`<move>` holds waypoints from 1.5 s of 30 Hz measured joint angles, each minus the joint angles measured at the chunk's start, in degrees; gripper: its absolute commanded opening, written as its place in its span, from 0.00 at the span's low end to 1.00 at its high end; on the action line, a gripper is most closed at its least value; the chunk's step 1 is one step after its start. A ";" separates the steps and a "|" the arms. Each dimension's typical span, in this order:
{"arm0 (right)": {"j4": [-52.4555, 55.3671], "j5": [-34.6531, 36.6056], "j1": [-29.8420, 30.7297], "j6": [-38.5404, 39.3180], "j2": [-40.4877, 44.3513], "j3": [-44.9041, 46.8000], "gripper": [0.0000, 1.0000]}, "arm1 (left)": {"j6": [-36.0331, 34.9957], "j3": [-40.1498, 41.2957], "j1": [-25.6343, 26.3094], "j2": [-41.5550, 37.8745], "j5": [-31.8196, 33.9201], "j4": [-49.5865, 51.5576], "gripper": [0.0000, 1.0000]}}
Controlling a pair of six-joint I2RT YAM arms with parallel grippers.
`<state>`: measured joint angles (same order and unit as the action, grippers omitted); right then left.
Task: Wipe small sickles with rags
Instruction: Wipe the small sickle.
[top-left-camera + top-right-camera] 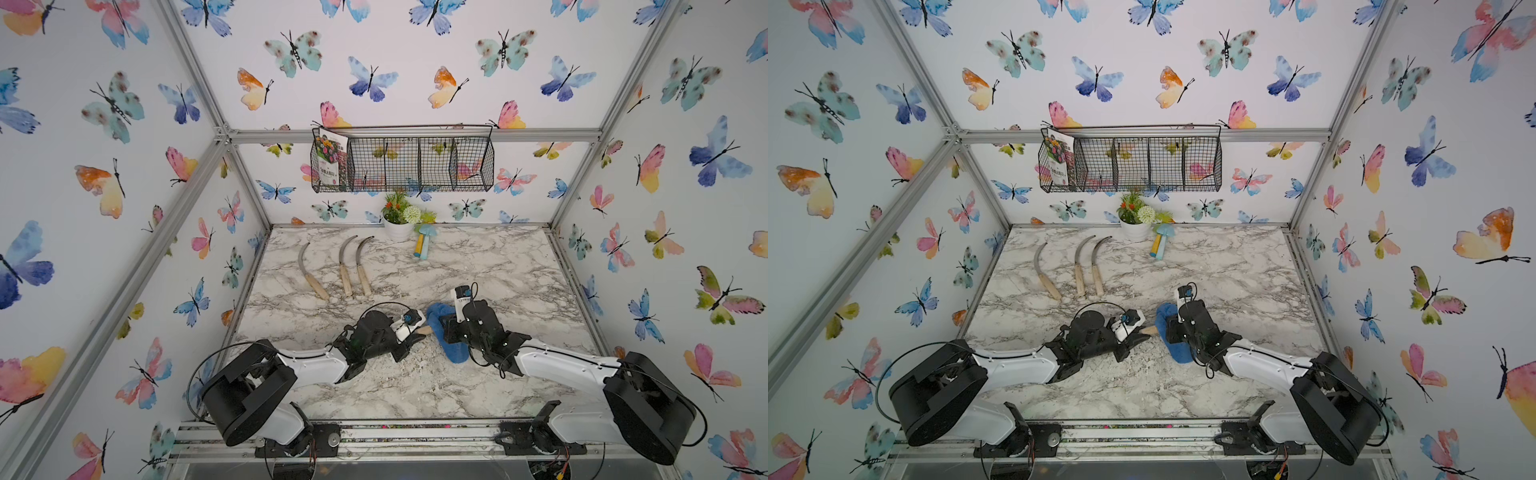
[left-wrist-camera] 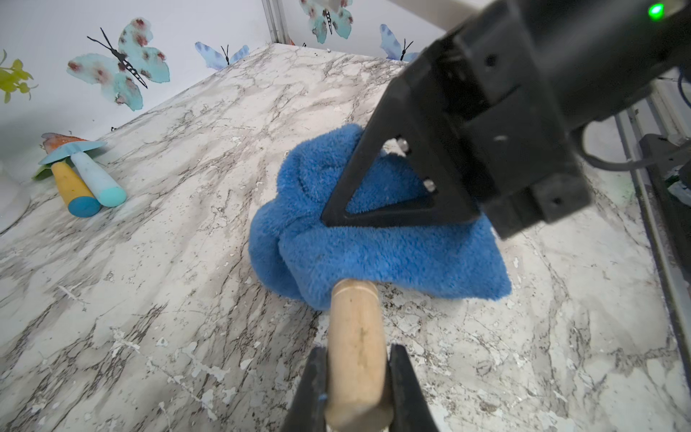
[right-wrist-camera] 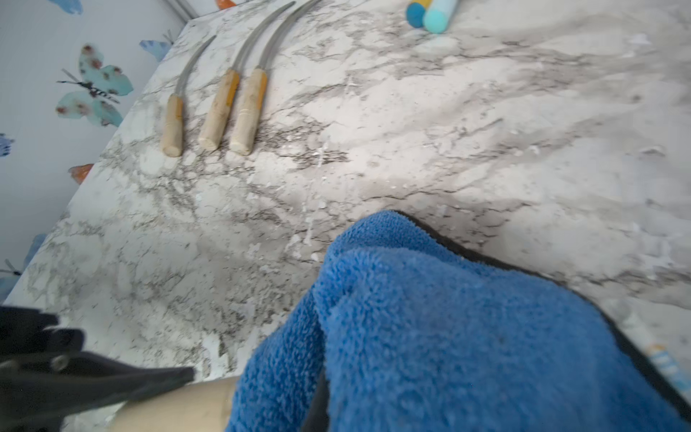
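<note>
Left hand (image 2: 358,351): clamped tight on pale wooden handle of one sickle (image 2: 355,336), bottom centre of left wrist view.
Sickle blade: hidden under rag (image 2: 392,258).
Right hand (image 1: 441,328): closed, pinching a bunched fold of the blue terry.
Rag: lower middle of both top views, held up off table (image 1: 498,270), between the two hands.
Other sickles (image 1: 347,268): three, side by side at upper left of table, well apart from rag.
Mushroom toys (image 1: 423,245): top edge of table, near centre.
</note>
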<state>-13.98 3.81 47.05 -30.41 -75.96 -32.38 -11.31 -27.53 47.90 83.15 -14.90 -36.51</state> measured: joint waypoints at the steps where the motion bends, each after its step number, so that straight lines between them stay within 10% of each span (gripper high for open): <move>1: -0.09 0.02 1.86 -0.02 -0.02 -0.70 0.02 | 0.00 0.00 -0.07 0.00 0.02 0.04 0.00; 11: -2.91 0.42 5.75 -1.03 -0.04 -0.52 0.02 | -0.02 0.00 -0.15 0.00 0.00 0.44 0.00; 22: -8.59 -3.98 -9.64 -1.46 0.04 7.63 0.02 | 0.22 0.00 -0.11 0.00 0.22 -0.04 0.00; 36: -5.84 -0.83 5.18 -1.66 -0.74 0.55 0.02 | 0.37 0.00 -0.17 0.00 0.68 0.52 0.00; 45: -8.96 -0.68 0.90 -2.14 -1.53 2.84 0.02 | 0.39 0.02 -0.22 0.00 1.31 0.76 0.00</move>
<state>-22.94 3.14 47.94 -32.56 -77.49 -29.54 -10.92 -27.51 47.68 83.15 -13.58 -35.75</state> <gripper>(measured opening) 0.086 0.177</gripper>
